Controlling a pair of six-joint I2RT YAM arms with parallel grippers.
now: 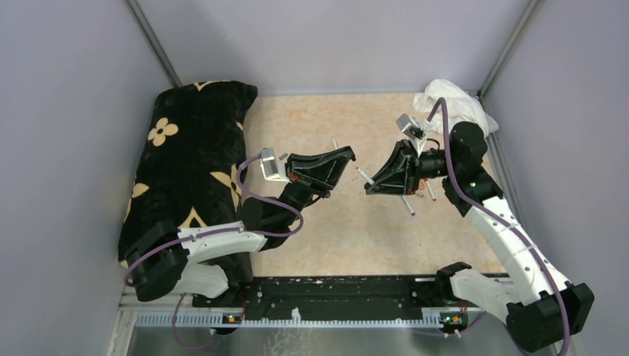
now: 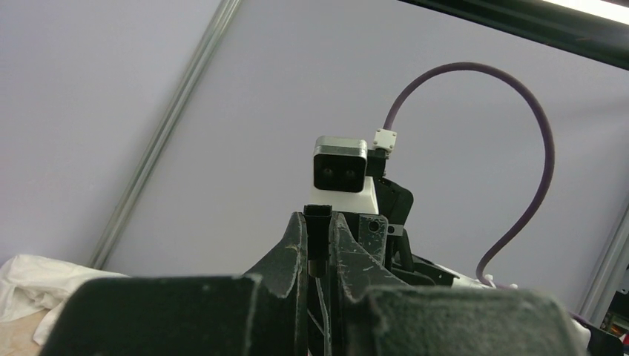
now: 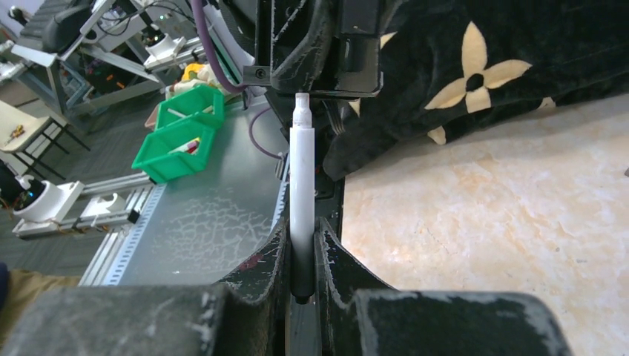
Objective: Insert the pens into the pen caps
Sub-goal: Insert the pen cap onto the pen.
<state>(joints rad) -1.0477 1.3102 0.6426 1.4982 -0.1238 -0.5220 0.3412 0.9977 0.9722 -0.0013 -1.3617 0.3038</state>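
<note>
Left wrist view: my left gripper (image 2: 318, 248) is clamped on a black cap (image 2: 317, 216). Right wrist view: my right gripper (image 3: 300, 256) is clenched on a white pen (image 3: 300, 178), bare tip pointing at the left gripper; contact I cannot tell. Top external: both held above the beige table (image 1: 334, 245); loose pens (image 1: 409, 205) lying beside the right arm; black floral cushion (image 1: 193, 148) at left.

Two arms (image 1: 222, 241), one pillow (image 1: 189, 148), one cloth (image 1: 456, 104).
</note>
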